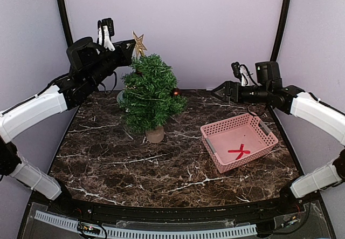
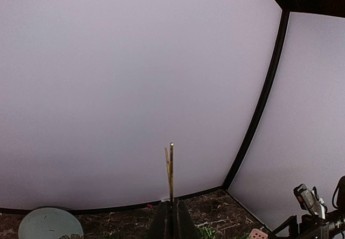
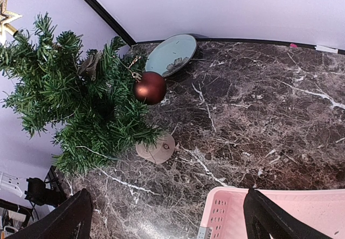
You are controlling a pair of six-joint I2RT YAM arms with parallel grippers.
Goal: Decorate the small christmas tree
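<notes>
Tree: The small christmas tree [image 1: 148, 96] stands upright on its tan base [image 1: 154, 134] at the rear left of the dark marble surface [image 1: 161, 169]. A red bauble [image 1: 175, 92] hangs on its right side.
Left arm: The left end effector [image 2: 171, 217], fingers pressed together on a gold star [image 1: 139, 43], holds it at the treetop. Whether the star touches the tip cannot be told.
Right arm: The right end effector [image 1: 218, 92], fingers spread wide and holding nothing, hovers above the surface to the right of the tree.
Basket: A pink basket [image 1: 215, 161] sits on the right side of the surface, well apart from the tree, with a red ribbon [image 1: 239, 151] lying inside.
Plate: A pale blue plate [image 3: 171, 54] lies behind the tree, near the back wall.
</notes>
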